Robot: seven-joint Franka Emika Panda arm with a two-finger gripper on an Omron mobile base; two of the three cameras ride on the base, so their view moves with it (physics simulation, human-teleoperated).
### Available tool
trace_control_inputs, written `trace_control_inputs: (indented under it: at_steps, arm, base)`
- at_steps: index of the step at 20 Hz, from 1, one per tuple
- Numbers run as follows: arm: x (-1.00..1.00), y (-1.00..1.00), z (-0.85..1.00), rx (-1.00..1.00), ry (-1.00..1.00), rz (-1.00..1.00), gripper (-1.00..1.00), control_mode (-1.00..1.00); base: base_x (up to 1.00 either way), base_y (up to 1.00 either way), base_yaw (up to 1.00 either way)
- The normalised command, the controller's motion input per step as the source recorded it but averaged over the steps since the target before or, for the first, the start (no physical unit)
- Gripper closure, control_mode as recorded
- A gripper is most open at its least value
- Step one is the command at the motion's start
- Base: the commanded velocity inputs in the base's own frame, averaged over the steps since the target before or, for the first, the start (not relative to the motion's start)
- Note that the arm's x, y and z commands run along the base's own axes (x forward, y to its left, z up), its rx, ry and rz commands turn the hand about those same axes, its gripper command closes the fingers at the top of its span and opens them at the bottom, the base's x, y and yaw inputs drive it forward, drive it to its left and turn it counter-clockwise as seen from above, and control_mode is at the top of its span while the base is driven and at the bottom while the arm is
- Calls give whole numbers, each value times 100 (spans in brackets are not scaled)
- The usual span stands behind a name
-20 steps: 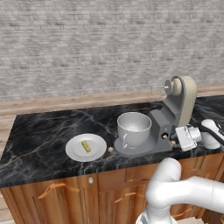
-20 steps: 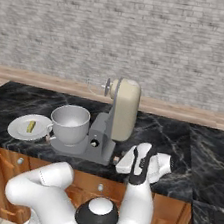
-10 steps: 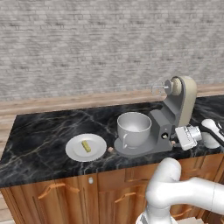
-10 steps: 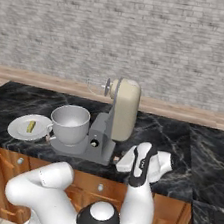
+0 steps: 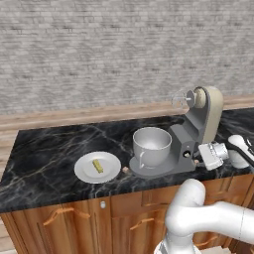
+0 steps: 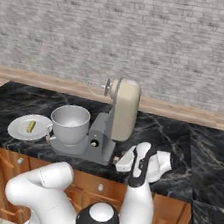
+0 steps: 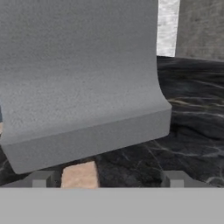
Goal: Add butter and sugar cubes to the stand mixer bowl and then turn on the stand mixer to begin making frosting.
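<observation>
The stand mixer [image 5: 204, 115] stands on the black counter with its beige head tilted back over a grey base [image 6: 78, 148]. The stand mixer bowl [image 5: 152, 146] sits on that base. The butter [image 5: 97, 166] lies on a white plate [image 5: 84, 173] left of the mixer. One tan sugar cube [image 5: 125, 169] rests between the plate and the base. Low at the mixer's right side my gripper [image 7: 107, 179] is open, and another sugar cube [image 7: 78, 175] lies on the counter between its fingertips, nearer the left one, untouched. The gripper [image 5: 197, 159] points at the grey neck [image 7: 78, 78].
A brick wall with a wooden ledge runs behind the counter [image 5: 44, 154]. Wooden cabinet fronts [image 5: 64, 223] lie below its front edge. A dark knob [image 6: 94, 143] sits on the mixer's neck. My white arm [image 6: 139, 168] bends over the counter right of the mixer.
The hand has shifted only slightly beside the mixer's base. The plate, butter, bowl and mixer have not moved.
</observation>
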Motion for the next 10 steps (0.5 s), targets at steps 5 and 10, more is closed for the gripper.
trace_control_inputs:
  at_steps: [5,10]
  arm:
    - [-20,17,-24,0,0,0,-100,-100]
    - [-4,34,-43,0,3,0,100,-100]
  base:
    - [0,0,0]
    - [0,0,0]
